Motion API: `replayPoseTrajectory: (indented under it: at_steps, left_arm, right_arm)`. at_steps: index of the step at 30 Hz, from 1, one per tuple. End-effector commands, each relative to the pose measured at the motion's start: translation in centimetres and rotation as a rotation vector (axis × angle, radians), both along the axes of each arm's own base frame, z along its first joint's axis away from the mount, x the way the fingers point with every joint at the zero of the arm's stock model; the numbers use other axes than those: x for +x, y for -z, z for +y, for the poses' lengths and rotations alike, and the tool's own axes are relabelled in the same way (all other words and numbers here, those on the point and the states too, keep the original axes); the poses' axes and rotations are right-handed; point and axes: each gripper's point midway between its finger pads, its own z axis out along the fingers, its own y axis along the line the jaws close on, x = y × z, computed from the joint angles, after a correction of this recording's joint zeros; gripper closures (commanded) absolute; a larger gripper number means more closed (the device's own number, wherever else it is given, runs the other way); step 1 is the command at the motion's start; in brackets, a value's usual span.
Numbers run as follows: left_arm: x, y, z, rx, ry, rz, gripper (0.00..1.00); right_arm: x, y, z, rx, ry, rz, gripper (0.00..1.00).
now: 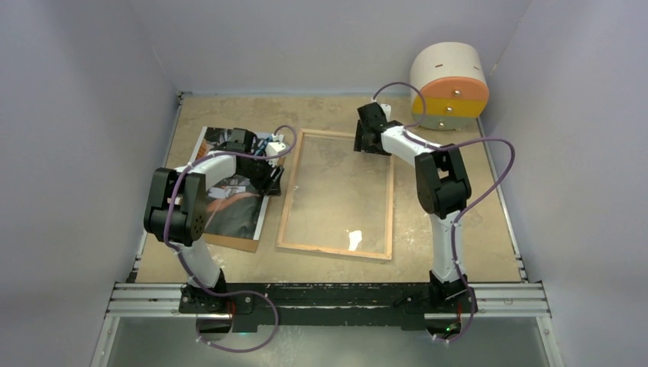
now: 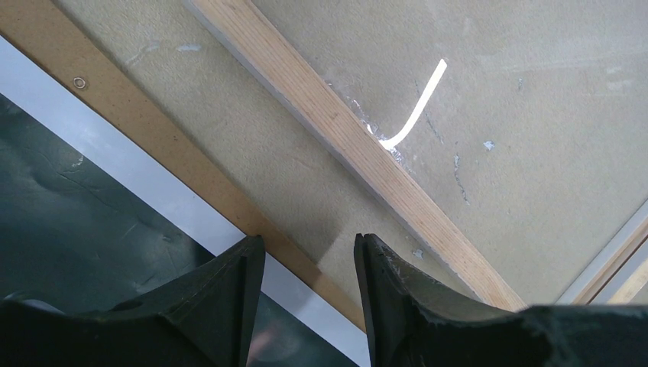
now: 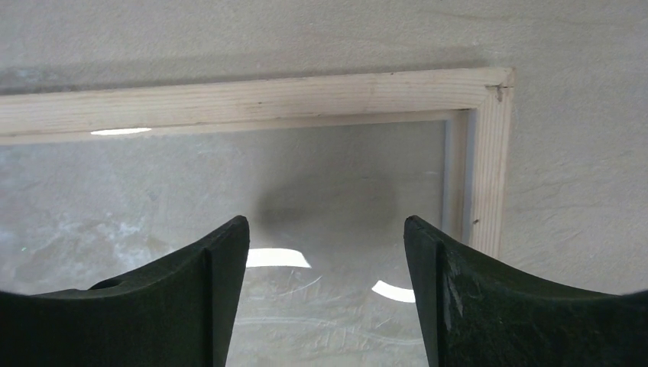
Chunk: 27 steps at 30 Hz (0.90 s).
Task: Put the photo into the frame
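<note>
The frame [image 1: 288, 206] lies flat mid-table with its wood-coloured rear face up and its glass pane [image 1: 336, 191] showing the table through it. To its left, the photo [image 1: 229, 202], dark with a white border, rests on a brown hardboard sheet [image 1: 229, 243]. My left gripper [image 1: 269, 174] hovers over the photo's right edge. In the left wrist view it [image 2: 309, 241] is open above the white border and hardboard edge [image 2: 176, 157], with the frame rail [image 2: 336, 126] beyond. My right gripper [image 1: 365, 141] is open over the frame's far right corner, and in the right wrist view it [image 3: 326, 222] has glass below and the rail [image 3: 229, 99] ahead.
A cream cylinder with an orange and yellow face [image 1: 449, 84] stands at the back right corner. Grey walls close in the table on the left, back and right. A metal rail [image 1: 328, 298] runs along the near edge at the arm bases.
</note>
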Motion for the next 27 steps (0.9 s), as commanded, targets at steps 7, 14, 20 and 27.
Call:
replayPoseTrajectory:
  at_steps: [7, 14, 20, 27]
  left_arm:
    - [0.8, -0.9, -1.0, -0.047, 0.007, -0.024, 0.46]
    - [1.3, 0.9, -1.2, -0.009, -0.004, -0.018, 0.45]
    - [1.3, 2.1, -1.8, 0.018, 0.005, -0.011, 0.46]
    - [0.8, 4.2, -2.2, 0.066, 0.026, 0.013, 0.48]
  right_arm:
    - [-2.3, -9.7, -1.5, 0.241, 0.061, -0.129, 0.05]
    - [-9.6, -4.1, -5.5, 0.242, 0.167, -0.013, 0.01]
    - [-14.3, 0.6, -4.2, 0.349, 0.144, 0.098, 0.01]
    - [-15.3, 1.4, -0.8, 0.562, 0.102, 0.127, 0.01]
